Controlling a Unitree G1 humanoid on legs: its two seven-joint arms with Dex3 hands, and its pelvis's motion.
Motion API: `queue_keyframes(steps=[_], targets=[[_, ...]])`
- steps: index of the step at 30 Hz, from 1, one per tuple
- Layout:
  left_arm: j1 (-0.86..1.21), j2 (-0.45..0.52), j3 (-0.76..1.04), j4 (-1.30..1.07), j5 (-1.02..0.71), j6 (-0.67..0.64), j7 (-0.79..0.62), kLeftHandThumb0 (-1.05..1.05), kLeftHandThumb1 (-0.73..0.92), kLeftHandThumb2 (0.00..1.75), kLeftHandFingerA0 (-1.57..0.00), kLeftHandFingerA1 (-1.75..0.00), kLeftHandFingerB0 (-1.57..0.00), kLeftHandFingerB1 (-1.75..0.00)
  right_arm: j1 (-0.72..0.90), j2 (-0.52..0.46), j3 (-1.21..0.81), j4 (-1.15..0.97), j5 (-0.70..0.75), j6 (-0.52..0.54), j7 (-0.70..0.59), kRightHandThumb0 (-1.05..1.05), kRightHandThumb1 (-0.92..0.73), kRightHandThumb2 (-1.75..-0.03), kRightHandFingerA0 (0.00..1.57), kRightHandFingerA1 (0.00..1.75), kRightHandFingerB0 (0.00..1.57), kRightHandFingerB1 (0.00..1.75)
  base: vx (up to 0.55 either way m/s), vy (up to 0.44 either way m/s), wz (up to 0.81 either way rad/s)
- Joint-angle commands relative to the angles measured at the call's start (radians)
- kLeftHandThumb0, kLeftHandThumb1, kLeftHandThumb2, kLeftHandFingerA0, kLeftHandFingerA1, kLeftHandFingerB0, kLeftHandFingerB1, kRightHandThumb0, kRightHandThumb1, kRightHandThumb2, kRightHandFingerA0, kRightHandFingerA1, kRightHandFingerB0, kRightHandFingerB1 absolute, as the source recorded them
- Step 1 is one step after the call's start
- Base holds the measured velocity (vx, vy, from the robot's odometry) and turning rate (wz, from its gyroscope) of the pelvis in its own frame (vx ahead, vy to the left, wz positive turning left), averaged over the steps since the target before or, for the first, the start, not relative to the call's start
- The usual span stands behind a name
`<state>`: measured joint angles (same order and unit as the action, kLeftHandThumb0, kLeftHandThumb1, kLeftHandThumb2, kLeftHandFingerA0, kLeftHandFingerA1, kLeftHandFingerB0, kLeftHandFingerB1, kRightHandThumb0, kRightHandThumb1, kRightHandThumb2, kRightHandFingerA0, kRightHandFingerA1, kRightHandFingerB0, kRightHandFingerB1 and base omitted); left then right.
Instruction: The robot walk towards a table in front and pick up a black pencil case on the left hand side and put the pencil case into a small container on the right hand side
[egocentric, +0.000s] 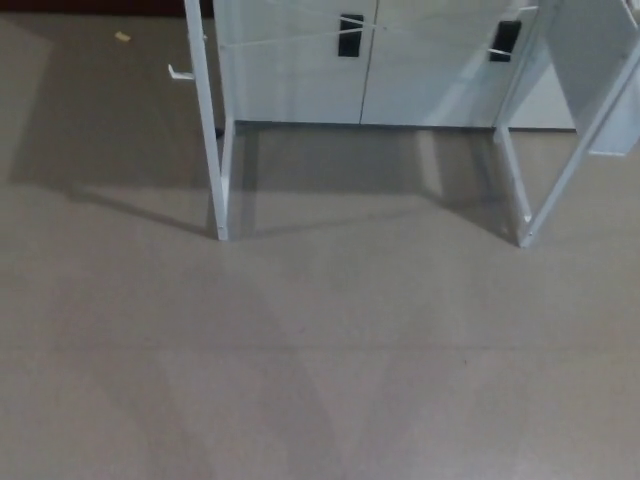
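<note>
Neither the black pencil case nor the small container shows in the head view. No part of my arms or hands is in the picture. Only the lower part of a white table frame appears: its left leg (212, 130) and its right leg (530, 190) stand on the grey floor (320, 360) ahead of me. The table top is out of view above the picture's edge.
Behind the legs stands a white cabinet (360, 70) with two black handles (350, 35). A small white bracket (180, 73) sticks out left of the left leg. A small scrap (122, 37) lies on the floor at the far left.
</note>
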<state>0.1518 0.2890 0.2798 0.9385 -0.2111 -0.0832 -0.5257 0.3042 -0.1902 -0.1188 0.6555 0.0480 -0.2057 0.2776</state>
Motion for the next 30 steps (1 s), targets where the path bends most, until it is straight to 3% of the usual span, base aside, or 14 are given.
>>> queue_keyframes(steps=[1, 11, 16, 25, 30], targets=[[0.003, 0.012, -0.009, 0.003, 0.012, -0.029, 0.003, -0.11, 0.47, 0.54, -0.48, -0.50, -0.43, -0.39, 0.007, -0.016, -0.002, -0.010, -0.006, 0.003, -0.013, -0.13, -0.37, -0.82, 0.52, 0.70, 0.21, 0.53, 0.19, -0.109, 0.08], [-0.004, 0.015, -0.009, 0.002, 0.005, -0.014, 0.003, -0.10, 0.48, 0.54, -0.49, -0.51, -0.44, -0.39, -0.006, -0.022, 0.011, 0.005, -0.014, -0.009, -0.011, -0.15, -0.37, -0.82, 0.50, 0.68, 0.21, 0.53, 0.14, -0.075, 0.02], [-0.004, 0.012, -0.016, 0.004, 0.010, -0.018, 0.009, -0.16, 0.43, 0.57, -0.48, -0.53, -0.47, -0.43, -0.007, -0.026, 0.008, 0.014, -0.008, -0.019, -0.005, -0.15, -0.37, -0.82, 0.50, 0.69, 0.22, 0.53, 0.09, 0.101, -0.04], [-0.010, 0.020, -0.026, -0.008, 0.009, -0.019, -0.002, -0.14, 0.48, 0.57, -0.46, -0.51, -0.47, -0.43, -0.023, -0.024, 0.012, 0.013, -0.009, 0.000, -0.019, -0.15, -0.37, -0.82, 0.51, 0.69, 0.23, 0.53, 0.12, 0.119, 0.00], [-0.020, 0.013, -0.034, -0.005, 0.012, -0.032, 0.004, -0.11, 0.49, 0.54, -0.53, -0.51, -0.48, -0.40, -0.028, -0.037, 0.012, 0.004, -0.013, 0.005, -0.020, -0.17, -0.37, -0.82, 0.50, 0.67, 0.22, 0.53, 0.16, -0.076, 0.07]])
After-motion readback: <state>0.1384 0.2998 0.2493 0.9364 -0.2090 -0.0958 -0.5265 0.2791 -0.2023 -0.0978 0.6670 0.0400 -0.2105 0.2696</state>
